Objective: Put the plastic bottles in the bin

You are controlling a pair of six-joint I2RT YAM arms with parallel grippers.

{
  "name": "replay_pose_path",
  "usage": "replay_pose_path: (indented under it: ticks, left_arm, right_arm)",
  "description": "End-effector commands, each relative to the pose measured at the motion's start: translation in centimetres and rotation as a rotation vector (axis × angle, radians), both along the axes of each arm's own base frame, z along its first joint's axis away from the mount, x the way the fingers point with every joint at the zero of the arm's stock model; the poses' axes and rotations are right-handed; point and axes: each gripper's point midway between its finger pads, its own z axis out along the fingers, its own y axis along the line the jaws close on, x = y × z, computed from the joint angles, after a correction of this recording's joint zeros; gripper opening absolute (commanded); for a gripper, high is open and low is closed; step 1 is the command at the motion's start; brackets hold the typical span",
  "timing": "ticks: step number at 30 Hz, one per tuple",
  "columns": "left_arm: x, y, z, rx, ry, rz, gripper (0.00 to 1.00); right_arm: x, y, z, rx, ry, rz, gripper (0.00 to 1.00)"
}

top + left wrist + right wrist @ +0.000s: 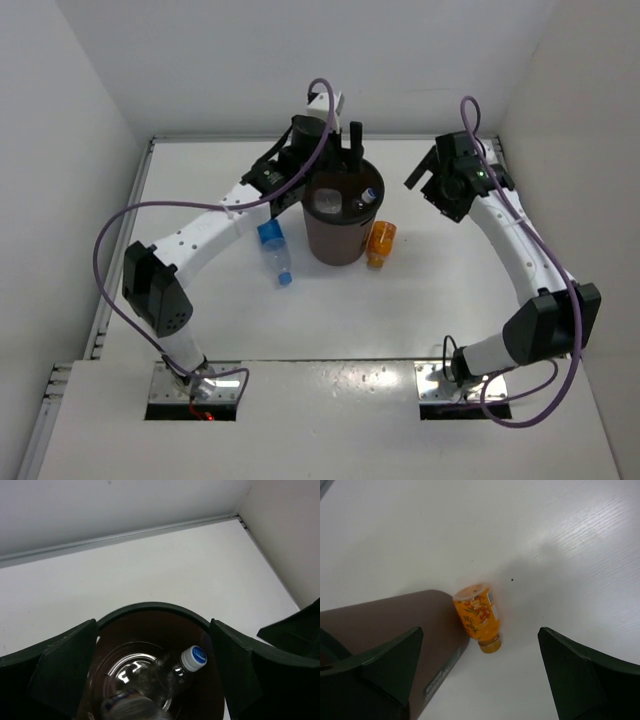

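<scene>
The dark brown bin (338, 232) stands mid-table. My left gripper (343, 158) hangs open right over its mouth, nothing between the fingers. In the left wrist view the gripper (152, 635) looks down past the bin's rim (150, 607) at a clear bottle with a white-and-blue cap (186, 666) and a second, blurred bottle (127, 706) inside. A clear bottle with a blue label (274, 250) lies on the table left of the bin. The orange bottle (380, 243) (479, 616) lies against the bin's right wall (395, 625). My right gripper (432, 185) (480, 647) hovers open above it.
White walls close the table at the back and on both sides; the back wall's foot (125, 535) runs a little way behind the bin. The right-hand wall (590, 150) stands close to my right arm.
</scene>
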Motion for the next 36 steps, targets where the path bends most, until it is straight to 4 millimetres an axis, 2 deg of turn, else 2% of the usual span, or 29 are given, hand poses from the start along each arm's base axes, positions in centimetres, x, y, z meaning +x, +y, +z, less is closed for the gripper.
replay_pose_path:
  ticks: [1, 2, 3, 5, 6, 7, 8, 9, 11, 12, 14, 16, 17, 18, 19, 20, 21, 23, 24, 25, 26, 27, 28, 30, 32, 33, 36]
  left_arm:
    - [-0.1, 1.5, 7.2, -0.077, -0.146, 0.062, 1.00]
    - [-0.2, 2.3, 8.5, -0.075, -0.175, 0.089, 1.00]
    - [0.2, 3.7, 9.8, -0.073, -0.203, 0.164, 1.00]
    - [0.0, 6.1, 11.3, -0.070, -0.228, 0.271, 1.00]
    - [0.1, 9.0, 11.5, -0.059, -0.231, 0.388, 1.00]
    - [0.2, 10.3, 11.3, -0.065, -0.225, 0.448, 1.00]
    - [0.3, 12.5, 10.6, -0.062, -0.211, 0.544, 1.00]
    - [0.4, 13.5, 8.3, -0.029, -0.180, 0.590, 1.00]
    - [-0.3, 16.0, 6.5, -0.044, -0.148, 0.702, 1.00]
    - [-0.8, 17.3, 4.1, 0.010, -0.125, 0.770, 1.00]
    - [-1.5, 19.8, 2.5, 0.059, -0.106, 0.855, 1.00]
    - [-2.0, 22.7, 0.8, 0.024, -0.081, 0.999, 1.00]
    - [-1.8, 25.1, -1.0, 0.066, -0.033, 1.064, 1.00]
    - [-1.4, 26.0, -1.1, 0.015, -0.029, 1.107, 1.00]
    - [-1.0, 26.9, -2.0, 0.042, -0.008, 1.124, 1.00]
    - [-0.4, 27.7, -2.3, 0.030, 0.003, 1.148, 1.00]
    - [0.5, 29.3, -3.6, 0.018, 0.045, 1.194, 1.00]
    - [1.5, 30.4, -4.7, 0.025, 0.084, 1.210, 1.00]
    - [1.8, 31.3, -5.0, 0.046, 0.096, 1.231, 1.00]
    - [2.3, 31.5, -5.6, 0.058, 0.105, 1.240, 1.00]
    - [2.4, 31.5, -5.2, 0.050, 0.099, 1.240, 1.00]
    - [2.6, 32.4, -5.7, 0.060, 0.108, 1.262, 1.00]
    - [2.5, 32.5, -6.3, 0.073, 0.117, 1.262, 1.00]
    - [2.3, 33.9, -7.5, 0.098, 0.139, 1.294, 1.00]
    - [1.9, 34.4, -8.8, 0.116, 0.160, 1.306, 1.00]
    - [1.9, 35.4, -9.6, 0.127, 0.179, 1.323, 1.00]
    - [2.4, 35.2, -10.3, 0.085, 0.200, 1.297, 1.00]
  right_arm:
    - [0.1, 1.2, -0.5, 0.092, -0.016, 0.034, 1.00]
    - [-0.3, 1.4, -1.9, 0.114, 0.027, 0.043, 1.00]
    - [-0.3, 1.6, -2.2, 0.126, 0.032, 0.053, 1.00]
    - [-0.7, 1.9, -4.0, 0.151, 0.080, 0.065, 1.00]
    - [-0.7, 1.9, -4.0, 0.151, 0.080, 0.065, 1.00]
    - [-0.7, 2.0, -4.3, 0.150, 0.089, 0.064, 1.00]
    - [-0.9, 1.9, -4.5, 0.148, 0.098, 0.063, 1.00]
    - [-0.8, 1.6, -4.5, 0.142, 0.098, 0.063, 1.00]
    - [-0.9, 1.5, -4.1, 0.133, 0.087, 0.078, 1.00]
    - [-0.4, 1.2, -3.2, 0.124, 0.064, 0.086, 1.00]
    - [-0.8, 1.0, -2.2, 0.110, 0.066, 0.103, 1.00]
    - [-0.5, 0.4, -0.9, 0.077, 0.061, 0.118, 1.00]
    - [-1.2, 0.0, -0.9, 0.058, 0.091, 0.120, 1.00]
    - [-1.2, -0.6, -0.2, 0.036, 0.087, 0.120, 1.00]
    - [-1.5, -0.9, -0.3, 0.019, 0.099, 0.121, 1.00]
    - [-1.8, -1.0, 0.7, 0.015, 0.070, 0.129, 1.00]
    - [-2.6, -1.2, 0.2, 0.007, 0.087, 0.123, 1.00]
    - [-4.0, -1.7, -0.7, 0.006, 0.105, 0.113, 1.00]
    - [-4.5, -1.8, 0.0, 0.008, 0.074, 0.114, 1.00]
    - [-4.7, -2.2, 0.0, 0.009, 0.064, 0.103, 1.00]
    - [-5.1, -2.2, -0.2, 0.009, 0.066, 0.103, 1.00]
    - [-5.6, -2.1, -0.6, 0.016, 0.077, 0.110, 1.00]
    - [-5.5, -1.8, -0.2, 0.030, 0.058, 0.119, 1.00]
    - [-5.7, -2.0, -0.5, 0.032, 0.068, 0.126, 1.00]
    - [-5.7, -2.0, -0.7, 0.042, 0.082, 0.124, 1.00]
    - [-5.7, -2.1, -0.7, 0.036, 0.083, 0.131, 1.00]
    - [-5.7, -1.9, -0.7, 0.044, 0.084, 0.138, 1.00]
